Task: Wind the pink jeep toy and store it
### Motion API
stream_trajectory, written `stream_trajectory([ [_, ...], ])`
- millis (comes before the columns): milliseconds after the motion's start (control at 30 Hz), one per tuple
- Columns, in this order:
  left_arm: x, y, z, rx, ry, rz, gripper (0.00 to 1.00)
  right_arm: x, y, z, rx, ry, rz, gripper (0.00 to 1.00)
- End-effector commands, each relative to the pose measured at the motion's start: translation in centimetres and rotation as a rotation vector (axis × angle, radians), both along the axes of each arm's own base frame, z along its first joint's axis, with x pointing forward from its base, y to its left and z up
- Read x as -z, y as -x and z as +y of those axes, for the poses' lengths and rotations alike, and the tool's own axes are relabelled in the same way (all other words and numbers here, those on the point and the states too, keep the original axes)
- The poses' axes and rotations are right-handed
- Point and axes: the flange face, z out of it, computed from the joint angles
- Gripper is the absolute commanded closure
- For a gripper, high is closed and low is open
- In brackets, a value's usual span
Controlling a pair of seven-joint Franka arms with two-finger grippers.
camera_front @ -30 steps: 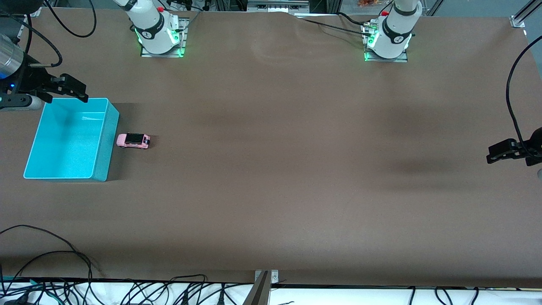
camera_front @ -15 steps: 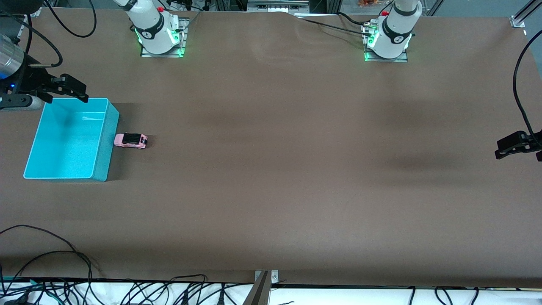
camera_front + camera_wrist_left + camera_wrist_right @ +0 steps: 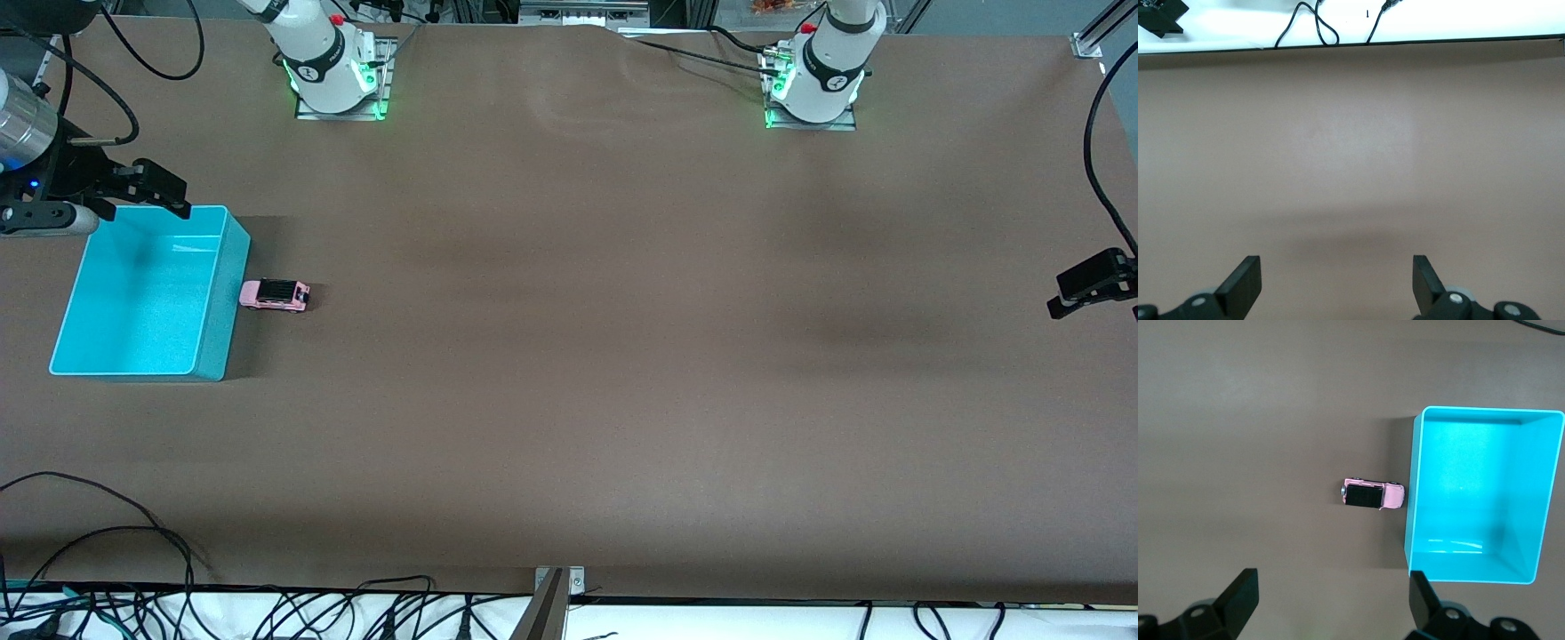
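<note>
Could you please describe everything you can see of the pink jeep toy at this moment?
The pink jeep toy is a tiny boxy car with a light pink body, black roof and dark wheels, apparently plastic. It stands upright on its wheels on the brown table, one end against or almost against the outer wall of the empty turquoise bin. Nothing holds it.

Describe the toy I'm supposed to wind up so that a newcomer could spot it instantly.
Find the turquoise bin at the right arm's end of the brown table. The pink jeep toy sits on the table against the bin's outer wall, on the side toward the left arm's end. It is tiny and boxy, light pink with a black roof.
</note>
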Motion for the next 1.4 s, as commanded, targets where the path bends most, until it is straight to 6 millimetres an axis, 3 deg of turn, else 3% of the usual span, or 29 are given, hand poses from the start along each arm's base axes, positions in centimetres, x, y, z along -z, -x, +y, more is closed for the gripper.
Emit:
stream_trajectory([
  [0, 1.0, 0.3, 0.1, 0.027, 0.028, 0.026, 0.0, -1.2, -0.2, 1.2, -0.014, 0.006, -0.023, 0.0],
  [267, 2.8, 0.0, 0.5, 0.022, 0.025, 0.061, 0.0, -1.0, -0.2, 0.9, -0.009, 0.003, -0.015, 0.0],
  [500, 2.9, 0.1, 1.4, 0.005, 0.027, 0.062, 0.0, -0.5, -0.4, 0.7, 0.0, 0.004, -0.004, 0.0],
  [800, 3.1, 0.0, 1.6, 0.004, 0.026, 0.065, 0.0, -0.5, -0.3, 2.1, 0.097, 0.015, -0.006, 0.0],
  [1367, 3.7, -0.2, 1.8, -0.006, 0.028, 0.074, 0.0, 0.4, -0.7, 1.3, 0.106, 0.025, 0.013, 0.0],
])
